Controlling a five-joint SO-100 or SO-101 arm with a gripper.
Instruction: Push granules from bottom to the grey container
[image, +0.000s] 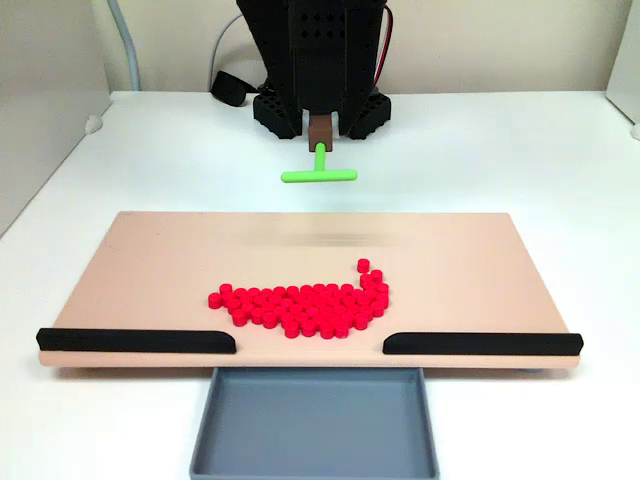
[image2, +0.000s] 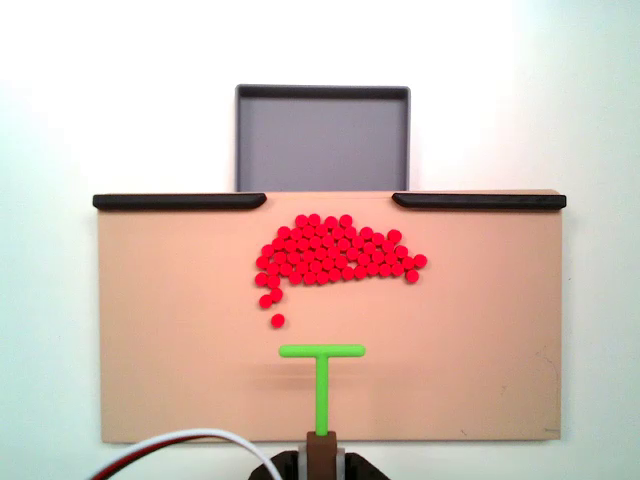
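- While the gripper (image2: 321, 452) clamps the green T-shaped pusher (image2: 321, 352) by its stem, bare tan board (image2: 160, 340) separates crossbar and granules (image2: 335, 250).
- Granules cluster near the board's edge, facing the gap between two black strips (image2: 180, 201).
- Beyond that gap the grey container (image2: 322, 140) touches the board.
- One bead (image2: 277, 320) trails nearest the pusher.

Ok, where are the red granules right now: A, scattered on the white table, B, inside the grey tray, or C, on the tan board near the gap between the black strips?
C: the granules cluster on the tan board just short of the gap; the grey container holds none.
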